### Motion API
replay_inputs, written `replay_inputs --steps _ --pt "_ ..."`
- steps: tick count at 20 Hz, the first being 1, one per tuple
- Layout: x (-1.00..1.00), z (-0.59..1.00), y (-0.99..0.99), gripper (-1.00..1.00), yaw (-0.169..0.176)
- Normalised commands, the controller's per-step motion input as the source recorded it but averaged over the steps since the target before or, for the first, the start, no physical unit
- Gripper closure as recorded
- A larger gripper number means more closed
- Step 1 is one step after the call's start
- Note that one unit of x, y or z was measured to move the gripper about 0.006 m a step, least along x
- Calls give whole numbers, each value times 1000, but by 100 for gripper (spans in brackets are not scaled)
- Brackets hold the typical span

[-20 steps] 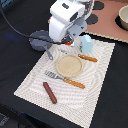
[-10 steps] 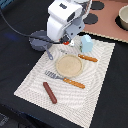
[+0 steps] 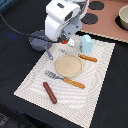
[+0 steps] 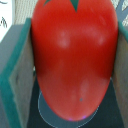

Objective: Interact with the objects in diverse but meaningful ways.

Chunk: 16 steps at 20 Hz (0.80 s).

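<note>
Fingers (image 4: 14,75) of the arm stood clamped on the red tomato (image 4: 75,60), one grey pad pressed to each flank in the wrist view, the fruit filling nearly the whole frame with its long axis running from the green stem tip at one edge to the rounded end over a pale round shape that could not be identified. In the exterior view, going from the exterior view's left, the grey long-handled saucepan (image 3: 39,41) sat on the dark table (image 3: 15,70), its handle reaching toward the mat; the white arm body hid only the right edge of it, and of the tomato only a small red patch (image 3: 63,42) showed under the arm, near the far edge of the striped mat (image 3: 95,85). The brown sausage (image 3: 50,92) lay on the mat's near part, its long axis slanting toward the near right. An orange-handled fork (image 3: 65,80) lay beside the round tan plate (image 3: 68,65), and an orange-handled knife (image 3: 88,58) lay on the plate's other side. Behind it stood the pale blue-white cup (image 3: 86,43), upright. A small white piece (image 3: 71,43) near the arm was too blurred to make out.
</note>
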Motion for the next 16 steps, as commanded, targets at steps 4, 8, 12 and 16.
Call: replay_inputs --steps 4,8,12,16 --pt "-1000 171 481 100 0" --pt "-1000 41 406 100 0" --pt "-999 0 366 100 0" --pt "-1000 -95 240 100 0"
